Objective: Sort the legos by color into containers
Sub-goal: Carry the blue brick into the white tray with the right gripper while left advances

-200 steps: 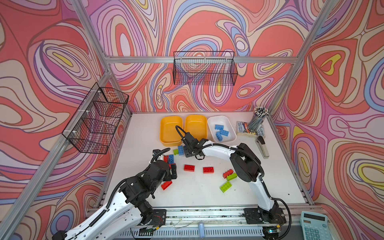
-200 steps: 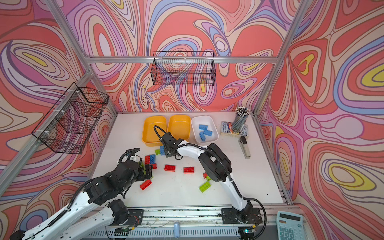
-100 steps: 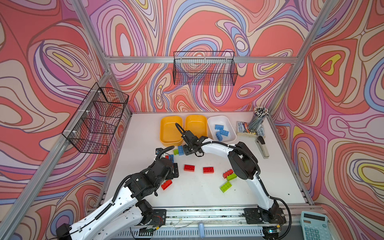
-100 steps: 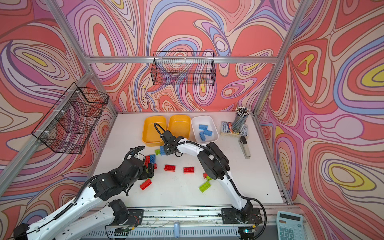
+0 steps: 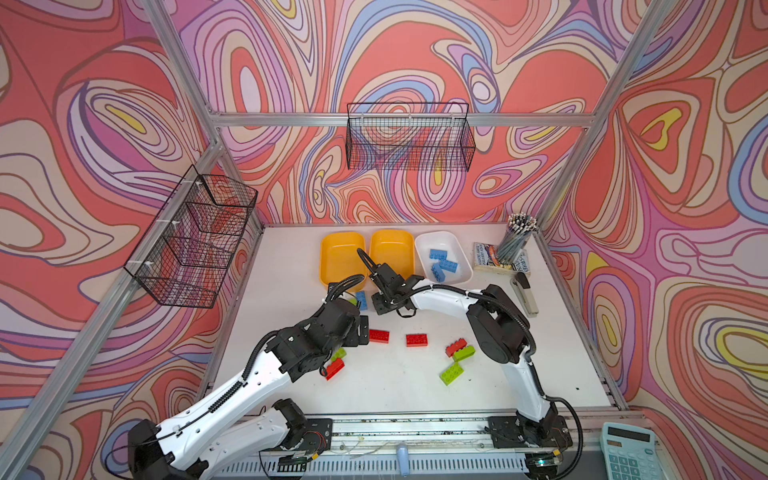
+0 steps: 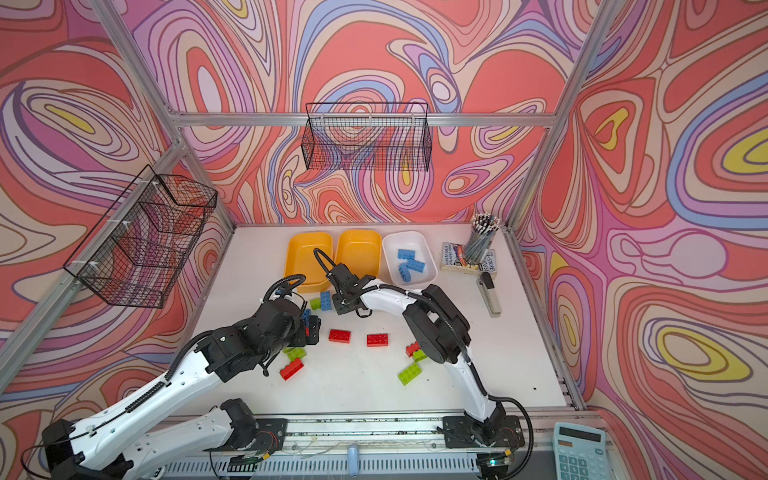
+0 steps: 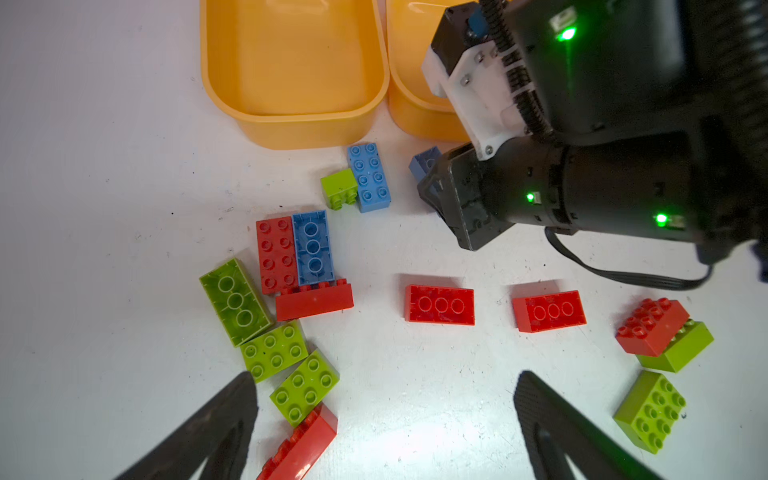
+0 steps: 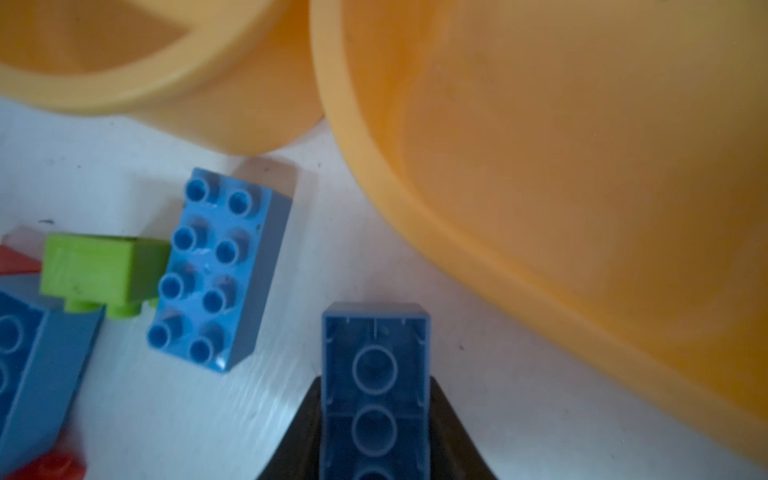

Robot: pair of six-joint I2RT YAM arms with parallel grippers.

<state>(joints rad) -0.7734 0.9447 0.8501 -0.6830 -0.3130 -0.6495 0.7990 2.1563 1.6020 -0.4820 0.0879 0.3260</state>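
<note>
Closing right gripper (image 8: 375, 388) fingers (image 8: 299, 436) onto the upturned blue lego (image 8: 375, 345) at six o'clock of the middle orange container (image 8: 540, 208), clamping it for the white container (image 5: 440, 241), leaving left gripper (image 7: 386, 415) fingers (image 7: 224, 419) spread wide.

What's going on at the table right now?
The right gripper is shut on a light blue plastic lego brick, just beside the two yellow-orange plastic tubs, which look empty. The white plastic tub already holds three blue bricks. The left gripper hangs open above the loose red, lime green and blue bricks on the white table, holding nothing.
</note>
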